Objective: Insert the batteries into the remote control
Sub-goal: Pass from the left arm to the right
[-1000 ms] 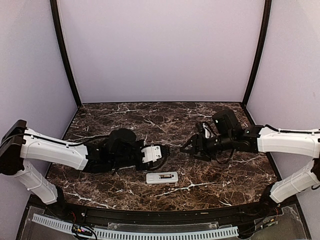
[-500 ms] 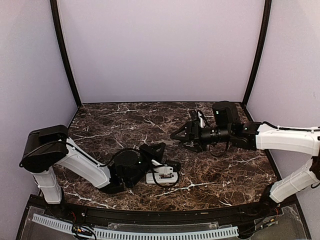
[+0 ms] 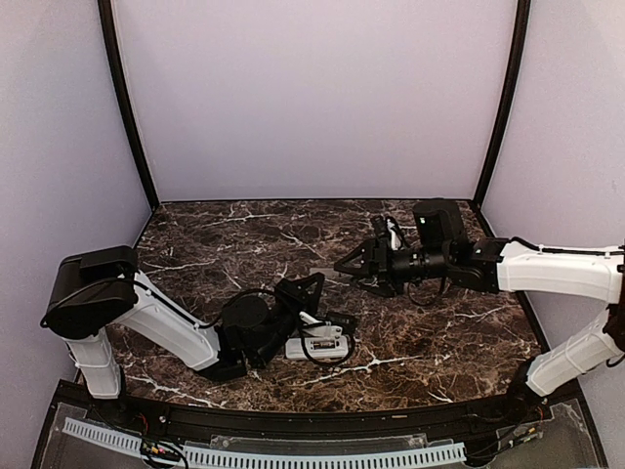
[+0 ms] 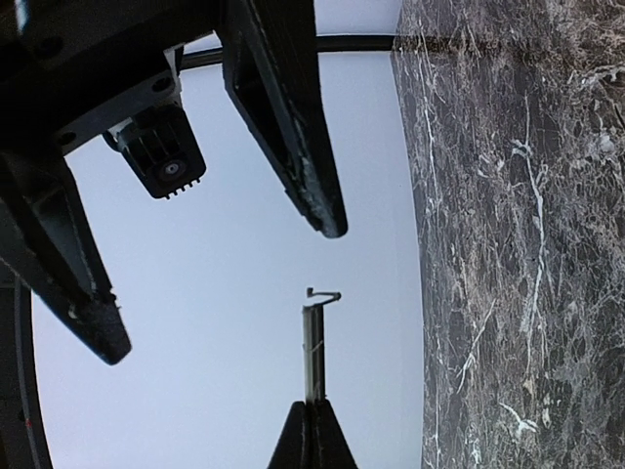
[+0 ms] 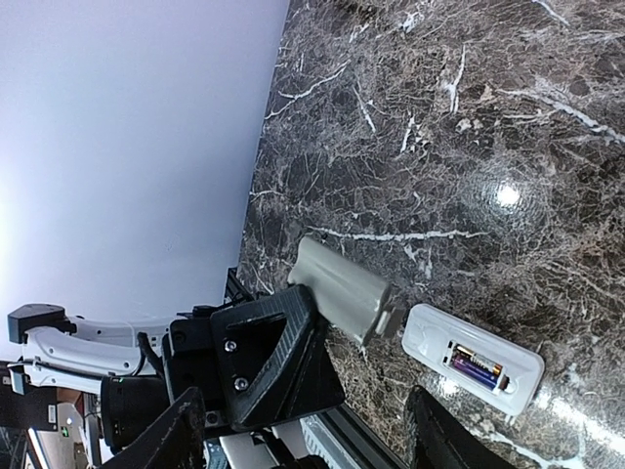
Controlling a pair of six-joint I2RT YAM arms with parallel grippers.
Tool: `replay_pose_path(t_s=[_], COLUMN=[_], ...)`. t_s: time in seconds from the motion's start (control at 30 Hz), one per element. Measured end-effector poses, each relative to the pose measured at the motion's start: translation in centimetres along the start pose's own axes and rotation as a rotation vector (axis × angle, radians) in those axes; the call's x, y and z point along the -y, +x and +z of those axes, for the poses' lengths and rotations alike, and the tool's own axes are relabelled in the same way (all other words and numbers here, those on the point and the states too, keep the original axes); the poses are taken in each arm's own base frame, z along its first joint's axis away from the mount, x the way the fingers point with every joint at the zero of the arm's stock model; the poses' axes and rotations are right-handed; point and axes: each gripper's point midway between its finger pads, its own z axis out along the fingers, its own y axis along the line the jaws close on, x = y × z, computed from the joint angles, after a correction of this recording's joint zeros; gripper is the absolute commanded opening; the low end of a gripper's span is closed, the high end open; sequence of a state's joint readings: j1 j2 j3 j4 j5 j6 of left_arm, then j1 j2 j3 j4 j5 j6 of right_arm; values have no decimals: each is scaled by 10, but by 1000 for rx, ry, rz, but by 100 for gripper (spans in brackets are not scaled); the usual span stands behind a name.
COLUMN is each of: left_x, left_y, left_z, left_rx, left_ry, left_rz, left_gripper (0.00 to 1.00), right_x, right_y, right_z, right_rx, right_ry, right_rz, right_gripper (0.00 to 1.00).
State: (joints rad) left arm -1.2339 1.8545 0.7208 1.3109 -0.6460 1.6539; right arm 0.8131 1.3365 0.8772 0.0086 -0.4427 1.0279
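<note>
You've got the remote control [image 3: 317, 345] bay-up on the table [image 3: 439, 332], long axis left-right, a battery [image 5: 476, 368] inside; left fingers [image 4: 283, 117] shut above the table, right fingers [image 5: 166, 440] apart, farther back.

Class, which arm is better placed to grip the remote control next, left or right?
Left, probably: its pincer, though shut and raised, is nearer the remote control, while the right pincer hangs open farther back, above the table.

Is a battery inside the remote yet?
In. The remote control lies bay up, uncovered, with a battery seated inside it. Whether there's a second, cannot tell.
</note>
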Motion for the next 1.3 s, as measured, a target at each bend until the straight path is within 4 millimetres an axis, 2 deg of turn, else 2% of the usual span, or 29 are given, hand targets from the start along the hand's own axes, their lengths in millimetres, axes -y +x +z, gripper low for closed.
replay_pose_path(t_s=[0.1,0.23,0.33,0.47,0.67,1.13,1.3], left_x=[0,-1,-1,-1,-10,-14,-15], left_y=[-2,-6,-8,-8,-7,-7,-6], left_z=[-1,-3,-3,-4,-4,-5,-5], left_rx=[5,14,19,21,14,14,11], left_ry=[-1,-2,-2,-2,-29,-43,-47], left_rz=[3,4,5,5,-16,-28,-47], left_gripper=[0,0,0,0,0,0,0], right_x=[8,22,23,12,3,-1,-5], right_y=[-5,-6,-6,-14,-16,-18,-20], right_z=[8,28,34,34,34,33,33], right_rx=[-6,-43,-55,-39,-39,-29,-23], right_ry=[3,5,-11,-54,-91,-123,-139], right_rz=[8,32,38,31,37,68,66], right_gripper=[58,49,42,32,25,2,0])
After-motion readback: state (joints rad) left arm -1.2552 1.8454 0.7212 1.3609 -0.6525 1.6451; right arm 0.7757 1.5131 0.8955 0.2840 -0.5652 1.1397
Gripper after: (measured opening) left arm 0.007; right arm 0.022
